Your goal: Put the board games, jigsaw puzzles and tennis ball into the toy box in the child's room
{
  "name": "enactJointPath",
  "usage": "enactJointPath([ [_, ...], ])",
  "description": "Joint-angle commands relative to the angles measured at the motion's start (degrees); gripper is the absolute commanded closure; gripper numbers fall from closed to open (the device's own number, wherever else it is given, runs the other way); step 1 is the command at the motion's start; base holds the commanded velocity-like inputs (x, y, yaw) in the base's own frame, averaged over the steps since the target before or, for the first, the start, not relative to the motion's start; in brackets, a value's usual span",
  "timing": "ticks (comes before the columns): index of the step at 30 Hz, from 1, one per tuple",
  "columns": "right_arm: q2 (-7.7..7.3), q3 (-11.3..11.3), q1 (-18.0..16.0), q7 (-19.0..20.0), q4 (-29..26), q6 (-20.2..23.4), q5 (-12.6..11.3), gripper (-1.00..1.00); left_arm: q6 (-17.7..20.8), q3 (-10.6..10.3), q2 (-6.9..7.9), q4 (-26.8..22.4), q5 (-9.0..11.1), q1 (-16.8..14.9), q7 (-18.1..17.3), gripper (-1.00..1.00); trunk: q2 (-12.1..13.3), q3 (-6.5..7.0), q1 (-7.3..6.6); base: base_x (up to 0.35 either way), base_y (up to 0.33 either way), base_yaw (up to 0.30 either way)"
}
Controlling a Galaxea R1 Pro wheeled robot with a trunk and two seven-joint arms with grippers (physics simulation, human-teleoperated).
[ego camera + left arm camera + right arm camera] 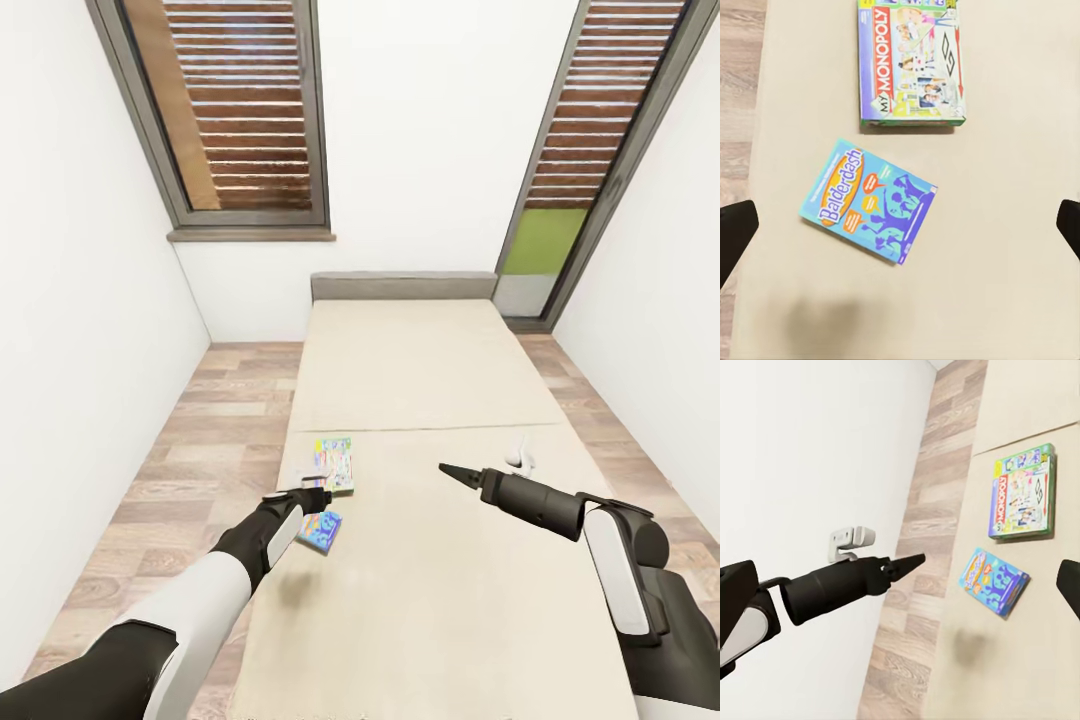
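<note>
From the head camera I look down the bed (430, 380), with its beige sheet and grey headboard at the far end. Two board games lie near the bed's left edge, toward the foot end. The Monopoly box (334, 463) is farther from me, and the Balderdash box (322, 530) is just beside it, nearer to me. My left pincer (318, 496) hangs right above the Balderdash box. My right pincer (449, 470) is out over the middle of the bed, well apart from the games, and its fingers are wide apart.

From the left wrist camera I look straight down. The Balderdash box (868, 200) lies flat and turned a bit crooked. The Monopoly box (912, 64) sits past it, not touching. The two dark fingertips (735, 234) sit far apart, and nothing is between them.

From the right wrist camera I see the left pincer (902, 565) from the side, over the bed's left edge, with both games on the sheet beyond it.

I think I am at the step of picking the first game off the bed. Next I should bring the left pincer down over the Balderdash box, turn it to match the crooked box, and squeeze across its narrow sides.
</note>
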Motion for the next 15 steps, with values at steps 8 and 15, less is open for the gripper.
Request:
enactJointPath([
  [8, 0.16, 0.92, -0.05, -3.07, -0.03, 0.29, 0.19, -1.0, 6.82, 0.02, 0.0, -3.57, 0.76, -2.76, 0.77, -1.0, -0.11, -0.86, 0.03, 0.0, 0.0, 0.0],
  [15, 0.32, 1.12, -0.05, -4.17, -0.03, 0.31, 0.15, -1.0, 13.63, 0.35, 0.0, -4.77, 1.03, -8.85, 0.82, -1.0, -0.11, -1.52, 0.03, 0.0, 0.0, 0.0],
])
